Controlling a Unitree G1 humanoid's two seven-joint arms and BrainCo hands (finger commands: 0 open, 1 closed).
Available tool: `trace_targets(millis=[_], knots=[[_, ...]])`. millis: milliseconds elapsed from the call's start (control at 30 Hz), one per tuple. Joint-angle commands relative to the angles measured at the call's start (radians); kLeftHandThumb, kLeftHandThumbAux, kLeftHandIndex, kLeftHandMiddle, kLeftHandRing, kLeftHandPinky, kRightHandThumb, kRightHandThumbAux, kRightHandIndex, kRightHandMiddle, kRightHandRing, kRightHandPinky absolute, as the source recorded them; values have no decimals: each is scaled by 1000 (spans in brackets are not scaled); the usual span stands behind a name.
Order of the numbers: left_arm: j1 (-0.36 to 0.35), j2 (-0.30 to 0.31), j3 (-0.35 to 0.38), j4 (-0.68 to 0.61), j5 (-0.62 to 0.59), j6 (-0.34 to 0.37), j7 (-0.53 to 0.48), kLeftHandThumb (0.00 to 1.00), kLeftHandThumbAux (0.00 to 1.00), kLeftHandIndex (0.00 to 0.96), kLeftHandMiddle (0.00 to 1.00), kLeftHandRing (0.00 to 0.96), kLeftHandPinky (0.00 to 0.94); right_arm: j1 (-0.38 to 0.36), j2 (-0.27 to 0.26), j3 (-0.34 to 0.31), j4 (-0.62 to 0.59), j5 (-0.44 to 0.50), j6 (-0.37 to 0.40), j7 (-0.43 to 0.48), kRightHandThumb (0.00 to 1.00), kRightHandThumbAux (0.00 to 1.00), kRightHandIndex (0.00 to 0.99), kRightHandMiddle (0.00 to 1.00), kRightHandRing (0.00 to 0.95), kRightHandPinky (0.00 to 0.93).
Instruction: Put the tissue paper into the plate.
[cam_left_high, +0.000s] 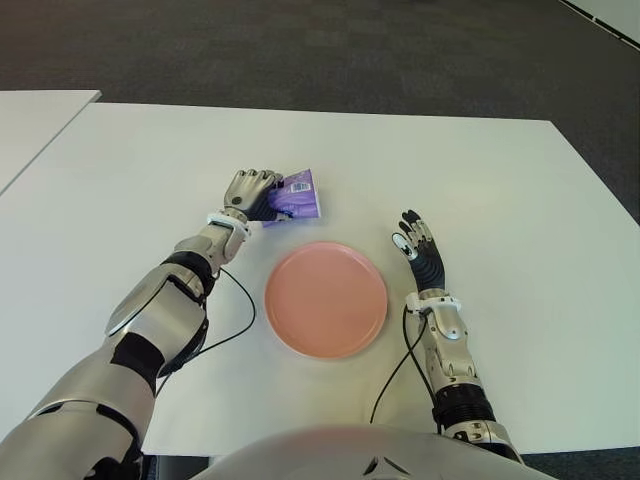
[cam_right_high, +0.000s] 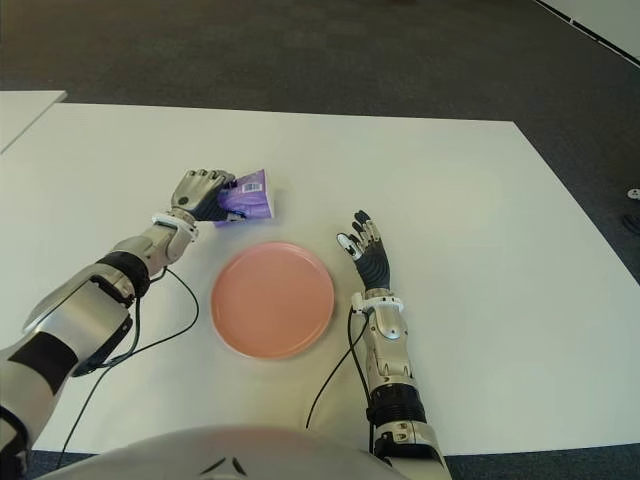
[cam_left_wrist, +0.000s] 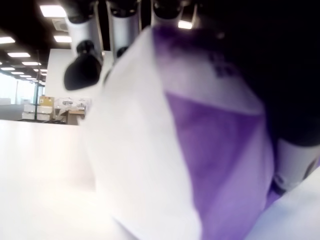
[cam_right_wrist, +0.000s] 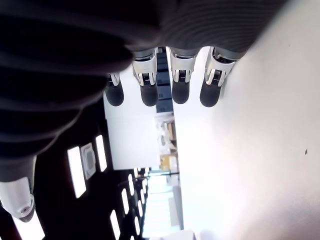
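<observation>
A purple and white tissue pack (cam_left_high: 298, 195) lies on the white table (cam_left_high: 500, 200), just beyond the far left rim of the pink plate (cam_left_high: 326, 298). My left hand (cam_left_high: 252, 192) is curled around the pack's left end. The left wrist view is filled by the tissue pack (cam_left_wrist: 190, 150), with fingers (cam_left_wrist: 82, 60) wrapped over it. My right hand (cam_left_high: 420, 245) shows to the right of the plate, its fingers straight and spread, holding nothing. The plate has nothing in it.
Black cables (cam_left_high: 235, 320) trail from both wrists over the table toward its near edge. A second white table (cam_left_high: 30, 125) stands at the far left. Dark carpet (cam_left_high: 350, 50) lies beyond the table's far edge.
</observation>
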Motion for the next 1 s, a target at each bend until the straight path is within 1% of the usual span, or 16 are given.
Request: trace_targets(millis=[33, 167, 400, 600, 767, 867, 1000], knots=[[-3, 20, 22, 6, -12, -42, -18, 848, 663, 425, 555, 804, 798, 70, 3, -18, 104, 7, 88, -17, 541, 560, 12, 14, 3, 43], [-20, 29, 42, -3, -15, -67, -13, 848, 663, 425, 555, 803, 795, 67, 5, -23, 107, 9, 87, -15, 543, 565, 15, 15, 2, 38], [-68, 50, 73, -22, -15, -128, 43, 848, 664, 422, 554, 806, 802, 55, 7, -32, 123, 17, 79, -5, 539, 569, 21, 19, 1, 29], [-109, 83, 79, -42, -5, -181, 81, 849, 663, 421, 555, 812, 811, 49, 6, -36, 136, 19, 72, 1, 535, 561, 23, 15, 0, 28], [-133, 107, 76, -67, 5, -214, 127, 849, 663, 422, 557, 817, 816, 44, 7, -40, 149, 19, 66, 1, 554, 556, 34, 20, 3, 40], [-151, 134, 69, -109, 16, -265, 157, 850, 663, 423, 557, 820, 818, 42, 9, -39, 151, 17, 65, -1, 565, 557, 38, 23, 6, 40], [-155, 160, 69, -161, 24, -314, 162, 850, 663, 422, 556, 822, 818, 42, 10, -36, 148, 12, 67, -4, 574, 560, 39, 25, 7, 37]])
